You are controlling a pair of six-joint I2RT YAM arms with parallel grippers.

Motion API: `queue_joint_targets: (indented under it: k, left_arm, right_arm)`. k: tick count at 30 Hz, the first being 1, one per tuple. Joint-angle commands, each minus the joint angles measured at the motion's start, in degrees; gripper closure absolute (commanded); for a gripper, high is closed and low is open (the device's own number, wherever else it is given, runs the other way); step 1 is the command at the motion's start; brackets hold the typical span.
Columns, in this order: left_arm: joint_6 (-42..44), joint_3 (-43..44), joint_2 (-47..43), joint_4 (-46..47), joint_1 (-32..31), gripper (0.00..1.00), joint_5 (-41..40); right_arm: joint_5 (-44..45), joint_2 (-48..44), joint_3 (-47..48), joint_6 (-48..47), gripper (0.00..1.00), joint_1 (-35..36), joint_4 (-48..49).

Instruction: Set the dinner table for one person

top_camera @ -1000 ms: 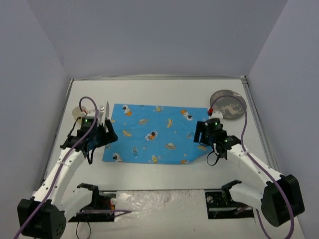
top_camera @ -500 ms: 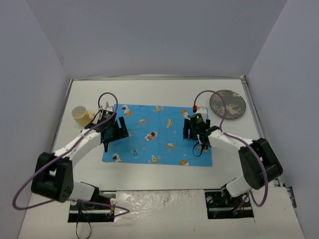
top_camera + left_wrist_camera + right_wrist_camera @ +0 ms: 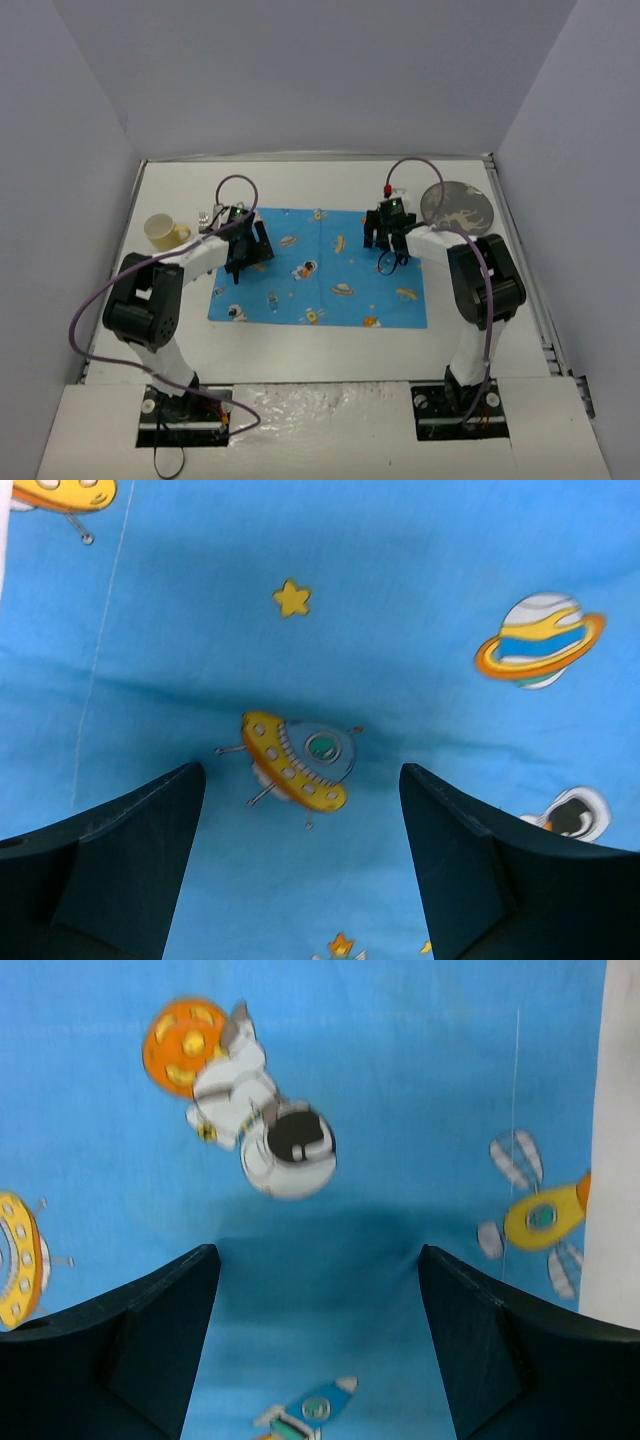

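Note:
A blue space-print placemat (image 3: 320, 285) lies flat in the middle of the white dinner table (image 3: 320, 180). My left gripper (image 3: 250, 246) touches the mat's left part, open, with only cloth showing between its fingers (image 3: 150, 860). On the mat's upper right part my right gripper (image 3: 385, 232) is open too, with nothing in it. In the left wrist view a yellow saucer print sits ahead of the left gripper (image 3: 300, 770). In the right wrist view an astronaut print lies ahead of the right gripper (image 3: 318, 1250).
A grey patterned plate (image 3: 457, 208) rests at the back right, just off the mat. A cream cup (image 3: 162, 232) stands left of the mat, with metal cutlery (image 3: 207, 214) beside it, partly behind the left arm. Grey walls enclose the table on three sides.
Both arms swung inward and toward the back, from the mat's outer edges down onto the mat. The right gripper's jaws spread wider.

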Motion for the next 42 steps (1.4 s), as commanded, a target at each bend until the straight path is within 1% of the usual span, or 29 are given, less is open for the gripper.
queue_joint_targets:
  k: [1, 4, 7, 10, 13, 16, 19, 26, 32, 35, 42]
  left_arm:
    - [-2.8, 4.3, 7.0, 1.2, -0.2, 0.25, 2.3]
    - [-3.0, 7.6, 9.6, 0.1, -0.1, 0.25, 2.3]
    - [-3.3, 8.9, 10.8, -1.5, 0.0, 0.25, 2.2]
    - [-4.6, 6.8, 9.3, -1.3, 0.1, 0.25, 1.8]
    - [-6.1, 3.3, 6.7, -0.9, 0.7, 0.25, -1.1]
    - [-5.8, 2.7, 6.6, -1.0, 2.2, 0.25, -1.1]
    - [-5.0, 5.0, 8.1, -3.1, 3.4, 0.25, -0.7]
    - [-4.9, 8.9, 9.4, -3.6, 3.9, 0.25, 0.0]
    - [-3.7, 10.5, 8.2, -4.0, 4.1, 0.24, 0.0]
    - [-1.7, 12.9, 8.1, -5.1, 4.2, 0.24, -0.5]
    - [1.0, 16.3, 10.4, -4.6, 4.5, 0.24, -0.3]
  right_arm:
    - [-4.9, 7.5, 6.1, -2.0, 0.23, -2.8, -1.4]
    - [-5.5, 10.6, 10.0, -2.8, 0.23, -3.9, -2.2]
    - [-5.8, 13.3, 13.7, -4.5, 0.23, -4.9, -3.5]
    - [-6.3, 15.4, 16.8, -5.0, 0.23, -5.8, -4.9]
    - [-6.6, 16.2, 18.4, -5.0, 0.24, -7.0, -5.1]
    - [-6.8, 17.6, 21.0, -5.1, 0.24, -8.6, -6.0]
    - [-8.9, 19.2, 23.5, -5.2, 0.24, -9.7, -7.1]
    - [-11.4, 25.0, 32.8, -7.8, 0.23, -10.7, -12.6]
    - [-12.3, 28.7, 38.1, -7.8, 0.23, -11.4, -15.1]
    - [-12.5, 28.6, 39.1, -7.7, 0.24, -11.6, -15.5]
    - [-11.5, 25.5, 37.0, -7.9, 0.23, -13.1, -15.5]
